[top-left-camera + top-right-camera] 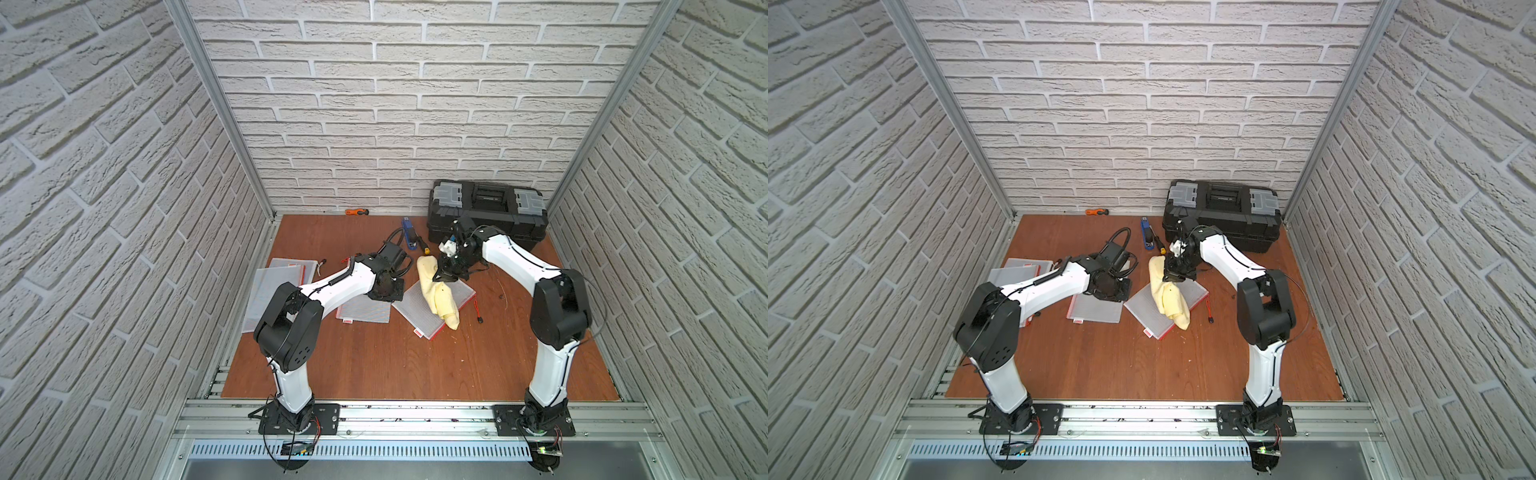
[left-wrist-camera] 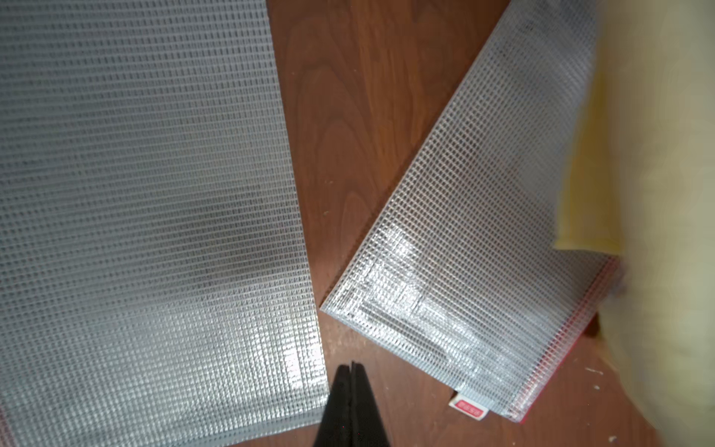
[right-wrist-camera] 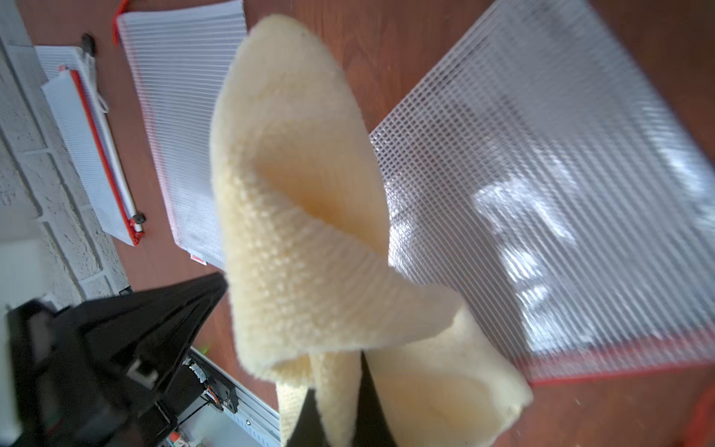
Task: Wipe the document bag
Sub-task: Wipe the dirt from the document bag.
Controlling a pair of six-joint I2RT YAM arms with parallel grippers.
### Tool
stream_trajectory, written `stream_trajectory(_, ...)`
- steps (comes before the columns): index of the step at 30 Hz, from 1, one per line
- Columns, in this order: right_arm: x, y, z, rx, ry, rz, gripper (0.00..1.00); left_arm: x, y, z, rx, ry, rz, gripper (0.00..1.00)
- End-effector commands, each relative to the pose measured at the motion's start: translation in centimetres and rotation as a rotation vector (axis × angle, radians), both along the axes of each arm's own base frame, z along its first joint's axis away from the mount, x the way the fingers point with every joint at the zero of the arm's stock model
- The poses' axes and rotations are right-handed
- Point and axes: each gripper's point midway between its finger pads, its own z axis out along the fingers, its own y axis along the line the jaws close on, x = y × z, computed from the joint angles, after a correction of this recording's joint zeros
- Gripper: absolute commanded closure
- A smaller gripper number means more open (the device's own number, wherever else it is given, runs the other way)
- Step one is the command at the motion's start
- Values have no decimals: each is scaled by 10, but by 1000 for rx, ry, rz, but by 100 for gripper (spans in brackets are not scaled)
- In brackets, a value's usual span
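A translucent mesh document bag (image 1: 415,309) with a red zip edge lies angled on the wooden floor in both top views (image 1: 1148,309). A pale yellow cloth (image 1: 436,291) drapes across it and hangs from my right gripper (image 1: 446,276), which is shut on the cloth's upper fold. In the right wrist view the cloth (image 3: 301,232) fills the middle, pinched at the right gripper (image 3: 340,391), with the bag (image 3: 541,174) beneath. My left gripper (image 2: 352,365) is shut and empty over bare wood between this bag (image 2: 483,232) and a second bag (image 2: 147,193).
Other mesh bags (image 1: 365,311) lie at the left (image 1: 274,291) and under the left wrist. A black toolbox (image 1: 486,212) stands at the back right. A blue stapler (image 1: 409,232) and an orange screwdriver (image 1: 357,212) lie near the back wall. A red zip cord (image 1: 477,309) trails beside the bag.
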Motion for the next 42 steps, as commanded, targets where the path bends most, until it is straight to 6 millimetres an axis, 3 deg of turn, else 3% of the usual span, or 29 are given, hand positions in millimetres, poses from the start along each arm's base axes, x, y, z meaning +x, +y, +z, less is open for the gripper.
stream_trajectory(1, 2, 10, -14, -7, 28, -1, 98, 9, -20, -4, -118, -13, 3, 100)
stream_trajectory(9, -20, -11, -51, -94, 101, -32, 98, 8, -30, -39, -121, 55, -4, 100)
stream_trajectory(24, -29, -15, -58, -77, 120, -58, 98, -37, -40, -38, -114, 78, -92, 100)
stream_trajectory(28, -27, -13, -54, -68, 110, -59, 98, -43, -36, -49, -89, 101, -93, 100)
stream_trajectory(32, -27, -7, -47, -65, 96, -43, 98, -45, -37, -61, -65, 126, -101, 100)
stream_trajectory(36, -35, 18, -38, -50, 84, 19, 98, -48, -35, -70, -36, 140, -102, 100)
stream_trajectory(42, -48, 51, -53, -12, 129, 64, 98, -52, -27, -77, 4, 150, -98, 100)
